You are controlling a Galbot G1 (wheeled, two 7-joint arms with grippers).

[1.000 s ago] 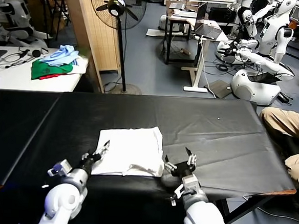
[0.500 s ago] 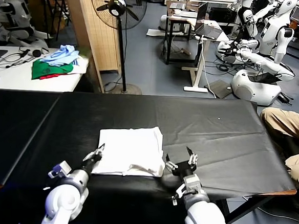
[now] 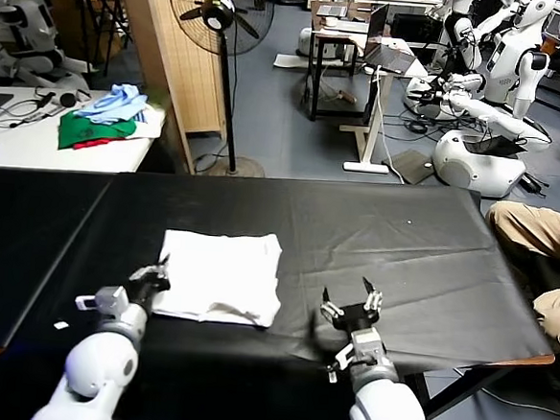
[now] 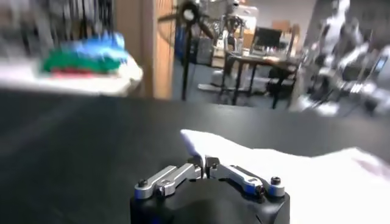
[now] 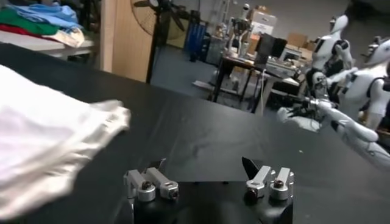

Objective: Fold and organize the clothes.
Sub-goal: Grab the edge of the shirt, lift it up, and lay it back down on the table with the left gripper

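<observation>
While the left gripper (image 3: pixel 153 278) pinches the left edge of the folded white shirt (image 3: pixel 220 275) on the black table (image 3: pixel 402 247), the right gripper (image 3: pixel 352 307) waits wide open, off to the right. The shirt looks soft and floppy; edges are best to grab.

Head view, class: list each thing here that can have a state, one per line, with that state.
White T-shirt: folded, flat on the black table.
Left claw: shut on the T-shirt's left edge.
Right claw: open, empty, apart from the shirt.
Fan: upright.
Coloured garments: piled on the white side table.
</observation>
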